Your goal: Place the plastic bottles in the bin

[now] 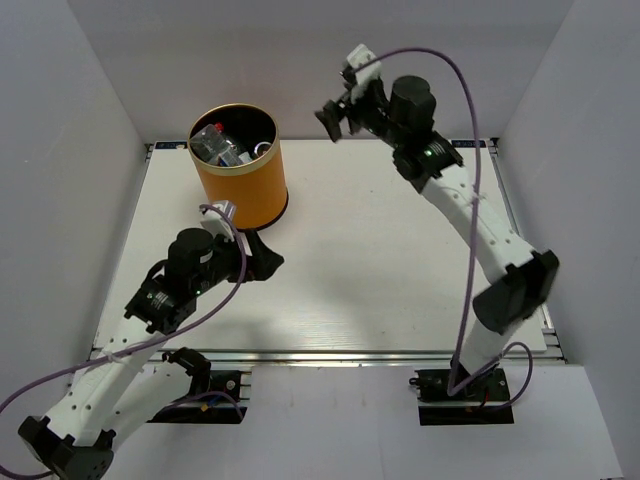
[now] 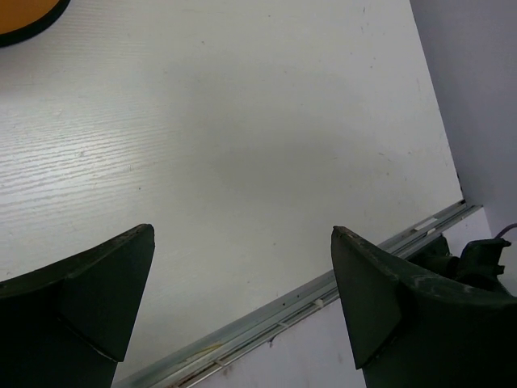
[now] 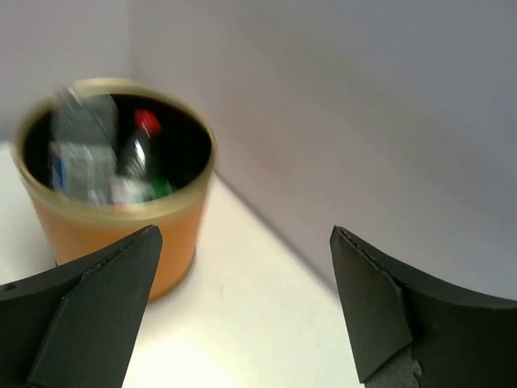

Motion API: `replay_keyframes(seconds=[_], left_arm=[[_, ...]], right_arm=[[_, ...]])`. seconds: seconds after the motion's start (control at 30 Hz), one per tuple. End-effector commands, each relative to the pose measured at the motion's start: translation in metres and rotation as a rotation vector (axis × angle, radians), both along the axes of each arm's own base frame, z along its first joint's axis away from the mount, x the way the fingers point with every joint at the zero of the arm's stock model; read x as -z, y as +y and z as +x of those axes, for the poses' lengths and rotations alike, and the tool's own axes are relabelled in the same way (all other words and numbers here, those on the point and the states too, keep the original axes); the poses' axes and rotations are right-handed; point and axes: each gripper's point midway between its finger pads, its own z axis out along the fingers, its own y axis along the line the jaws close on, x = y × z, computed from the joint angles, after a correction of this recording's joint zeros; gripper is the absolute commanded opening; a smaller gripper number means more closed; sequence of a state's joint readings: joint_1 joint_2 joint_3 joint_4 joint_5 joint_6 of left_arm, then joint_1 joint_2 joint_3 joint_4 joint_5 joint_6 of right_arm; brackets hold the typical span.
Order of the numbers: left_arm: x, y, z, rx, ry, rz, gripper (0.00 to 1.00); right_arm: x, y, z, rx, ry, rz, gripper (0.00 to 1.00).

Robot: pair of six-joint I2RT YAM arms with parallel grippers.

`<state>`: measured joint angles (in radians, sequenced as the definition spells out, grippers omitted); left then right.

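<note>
The left gripper (image 1: 262, 258) hovers well above the white table (image 1: 380, 280), jaws spread and empty, just on the near side of the orange bin (image 1: 245, 195). The plastic bottles (image 1: 228, 143) lie heaped inside the bin at the table's far left. None shows on the tabletop, suggesting the job is all but done. Right of the bin, the right gripper (image 1: 335, 115) hangs high, jaws apart and holding nothing, at a height suited to dropping over the rim.

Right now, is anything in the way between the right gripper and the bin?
Nothing visible. The right gripper hangs open beside the bin, with only table between them. Bottles lie inside the bin.
</note>
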<state>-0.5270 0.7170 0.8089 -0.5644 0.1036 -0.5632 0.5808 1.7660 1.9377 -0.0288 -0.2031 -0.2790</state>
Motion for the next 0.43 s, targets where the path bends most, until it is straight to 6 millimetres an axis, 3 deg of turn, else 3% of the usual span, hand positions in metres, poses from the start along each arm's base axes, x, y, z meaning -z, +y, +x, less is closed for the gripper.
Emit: replay_keyframes(seconds=[0.0, 0.07, 0.13, 0.17, 0.2, 0.23, 0.27, 0.3, 0.37, 0.4], left_arm=[[-0.005, -0.007, 0.003, 0.057, -0.058, 0.017, 1.00], [-0.005, -0.009, 0.008, 0.062, -0.075, 0.020, 1.00], [0.000, -0.011, 0.012, 0.072, -0.078, 0.044, 1.00], [-0.003, -0.011, 0.014, 0.075, -0.094, 0.045, 1.00], [0.001, -0.012, 0.015, 0.075, -0.081, 0.052, 1.00], [0.000, -0.012, 0.017, 0.080, -0.097, 0.058, 1.00], [0.003, -0.013, 0.018, 0.085, -0.092, 0.071, 1.00], [0.004, -0.014, 0.021, 0.085, -0.093, 0.071, 1.00], [0.003, -0.017, 0.022, 0.093, -0.106, 0.060, 1.00], [0.005, -0.018, 0.024, 0.093, -0.107, 0.059, 1.00]], right_arm=[[0.139, -0.055, -0.004, 0.208, 0.358, -0.231, 0.90], [0.161, -0.083, -0.023, 0.294, 0.399, -0.241, 0.90], [0.171, -0.099, -0.039, 0.326, 0.414, -0.244, 0.90], [0.186, -0.105, -0.047, 0.334, 0.442, -0.262, 0.90], [0.169, -0.116, -0.055, 0.369, 0.417, -0.226, 0.90], [0.172, -0.125, -0.057, 0.416, 0.415, -0.234, 0.90], [0.194, -0.132, -0.065, 0.429, 0.449, -0.265, 0.90], [0.189, -0.141, -0.072, 0.444, 0.440, -0.261, 0.90], [0.203, -0.146, -0.079, 0.448, 0.455, -0.287, 0.90], [0.196, -0.149, -0.082, 0.448, 0.432, -0.269, 0.90]])
